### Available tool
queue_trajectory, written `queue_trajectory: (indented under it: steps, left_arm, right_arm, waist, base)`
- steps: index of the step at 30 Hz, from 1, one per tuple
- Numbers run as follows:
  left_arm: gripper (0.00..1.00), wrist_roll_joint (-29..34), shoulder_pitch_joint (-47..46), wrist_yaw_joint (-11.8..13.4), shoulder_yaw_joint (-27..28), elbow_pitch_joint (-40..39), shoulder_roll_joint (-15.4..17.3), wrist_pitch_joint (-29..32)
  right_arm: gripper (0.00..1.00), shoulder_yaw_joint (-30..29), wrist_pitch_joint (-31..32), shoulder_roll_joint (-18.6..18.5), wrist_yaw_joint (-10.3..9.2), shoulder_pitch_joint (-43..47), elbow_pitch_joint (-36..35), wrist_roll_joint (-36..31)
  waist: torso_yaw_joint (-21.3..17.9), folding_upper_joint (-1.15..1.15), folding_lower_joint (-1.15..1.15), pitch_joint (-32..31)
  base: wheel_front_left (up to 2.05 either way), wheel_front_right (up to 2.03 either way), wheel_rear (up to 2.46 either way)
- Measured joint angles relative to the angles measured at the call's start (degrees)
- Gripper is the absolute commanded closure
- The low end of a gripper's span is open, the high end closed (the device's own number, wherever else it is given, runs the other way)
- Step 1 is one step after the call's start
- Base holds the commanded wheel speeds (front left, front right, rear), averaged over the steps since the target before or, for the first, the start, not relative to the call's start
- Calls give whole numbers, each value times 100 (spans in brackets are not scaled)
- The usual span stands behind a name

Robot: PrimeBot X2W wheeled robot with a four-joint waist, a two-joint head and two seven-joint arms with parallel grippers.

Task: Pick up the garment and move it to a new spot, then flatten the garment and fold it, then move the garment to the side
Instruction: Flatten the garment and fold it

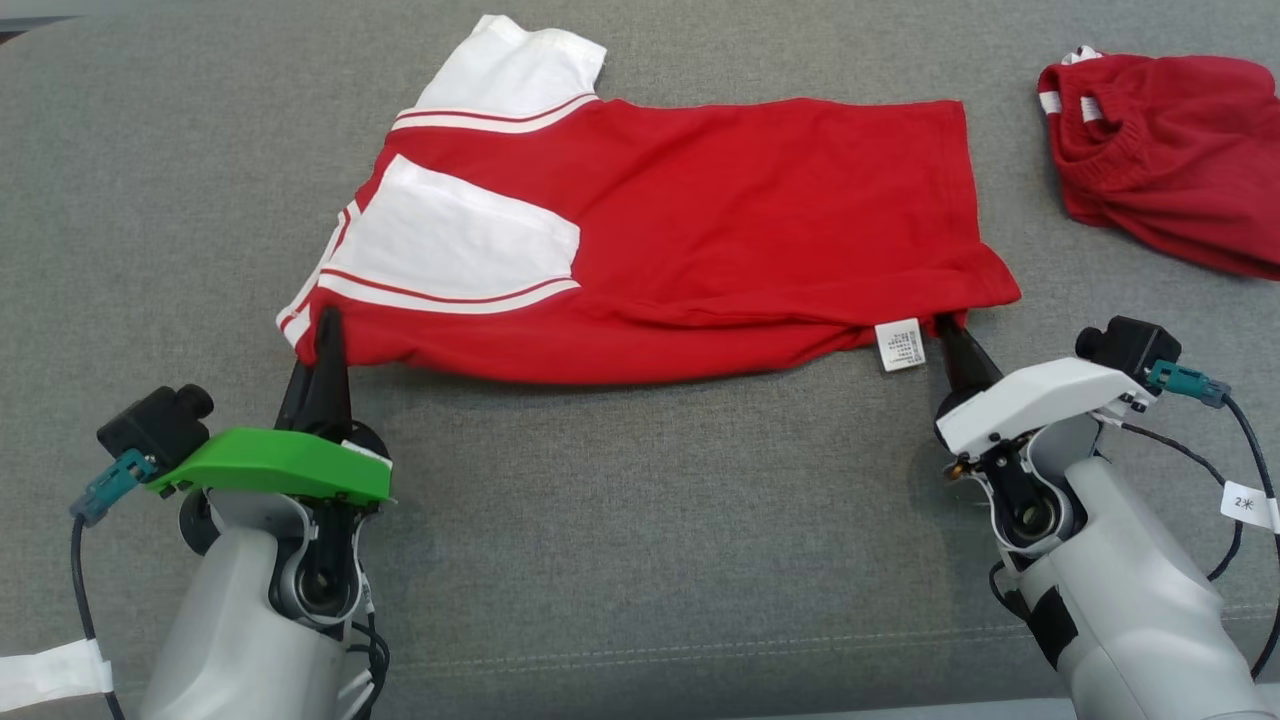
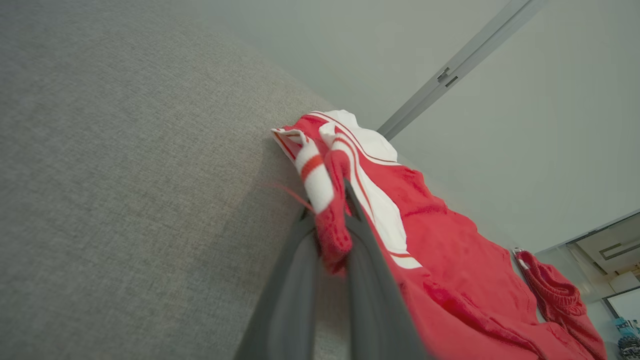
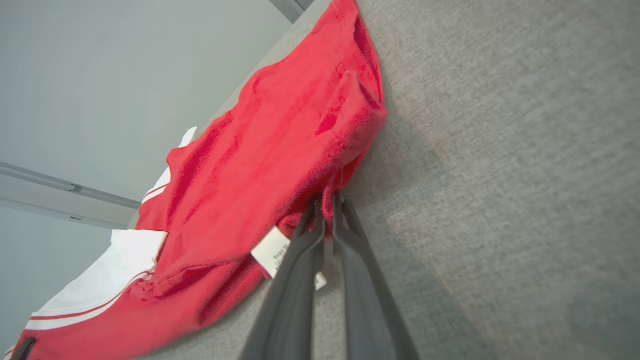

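The red cotton shirt with white striped sleeves [image 1: 700, 220] lies half-folded on the grey woven cushion [image 1: 640, 520], left fingers [image 1: 325, 370] pinching its sleeve-end edge, right fingers [image 1: 962, 355] its hem corner — the right's thin bite may slip on lifting, skewing the fold.

I saw green housing [image 1: 270, 465] on my left gripper [image 1: 328, 322], white on my right gripper [image 1: 950, 328]; black cameras [image 1: 155, 422], teal plugs [image 1: 1187, 381], black cables [image 1: 1250, 440], pale grey forearms [image 1: 1140, 610], white tags [image 1: 1248, 505].

Left fingers [image 1: 325, 365] pinched together; right fingers [image 1: 962, 355] apparently likewise.
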Motion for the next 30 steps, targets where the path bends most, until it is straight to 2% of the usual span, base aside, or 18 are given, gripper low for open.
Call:
queue_trajectory:
  steps: [3,6,11,17,22,27,30]
  left_arm:
    - [100,51,-2,-1,123,-179,-1,-1]
    - [100,63,-18,-3,214,-341,-3,-1]
    - [100,83,-94,-8,419,-655,-7,-1]
    - [100,143,-45,-40,334,-809,-8,-2]
    - [100,175,640,-34,302,-697,-10,-2]
    - [100,131,1328,131,504,-626,-5,-1]
    - [100,98,1556,136,566,-665,-5,-1]
  right_arm:
    - [100,-126,-1,99,119,-55,-226,280]
    - [100,-360,-3,90,135,-235,-459,626]
    - [100,-426,10,59,165,-376,-738,816]
    - [100,-286,159,-147,165,-298,-837,735]
    - [100,-159,271,-283,166,197,-838,647]
    - [100,-98,316,-283,166,772,-856,650]
    - [100,-90,309,-299,167,1042,-887,650]
  waist:
    - [-30,0,0,-76]
    - [-71,0,0,-174]
    - [-143,0,0,-349]
    - [-209,0,0,-508]
    - [-237,0,0,-544]
    - [-232,0,0,-552]
    - [-218,0,0,-558]
  base:
    - [0,0,0]
    - [0,0,0]
    - [0,0,0]
    - [0,0,0]
    - [0,0,0]
    - [0,0,0]
    - [0,0,0]
